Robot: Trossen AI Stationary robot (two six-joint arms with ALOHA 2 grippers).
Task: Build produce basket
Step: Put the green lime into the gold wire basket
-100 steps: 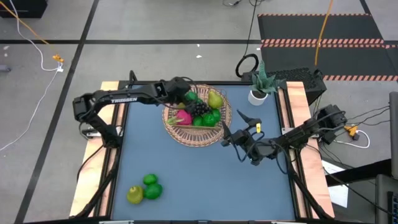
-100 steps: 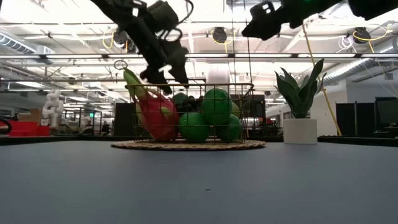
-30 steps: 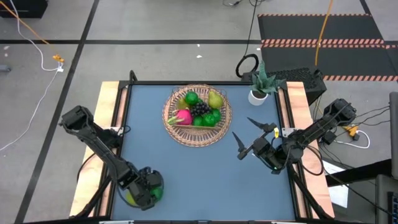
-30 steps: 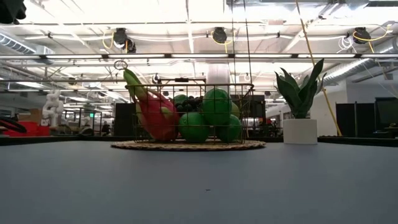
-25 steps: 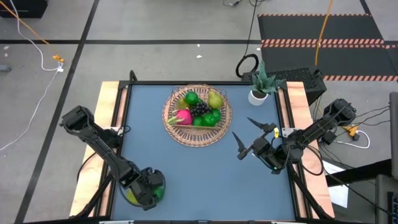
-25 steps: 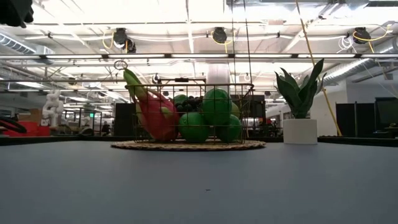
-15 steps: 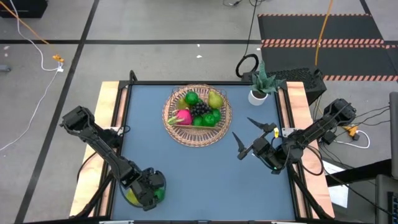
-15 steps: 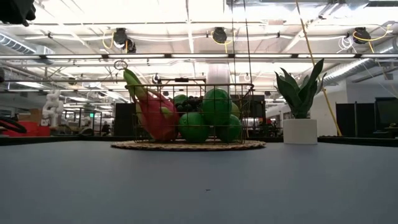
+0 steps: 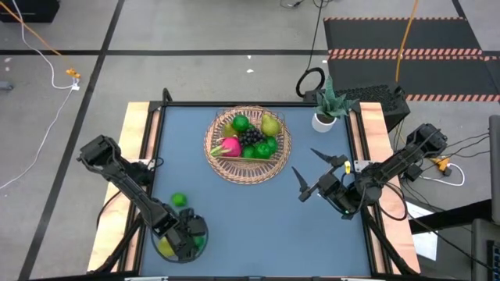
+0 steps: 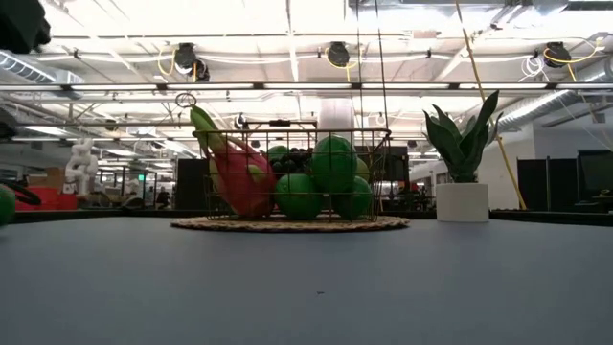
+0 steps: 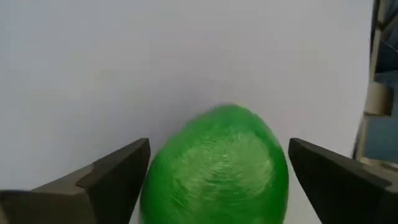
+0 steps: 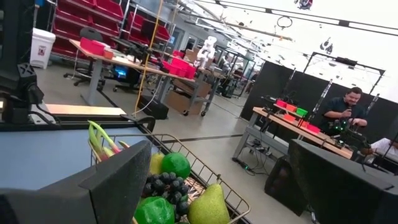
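Both arms are built of dark, near-black segments joined by rounded housings. The left gripper [image 9: 186,238] ends a slim black link; its two fingers [image 11: 115,180] are flat, matte, charcoal wedges with bevelled edges. The right gripper [image 9: 306,173] carries two thin black prongs, with a small yellow tag just behind them and dark cables trailing from the arm's base.
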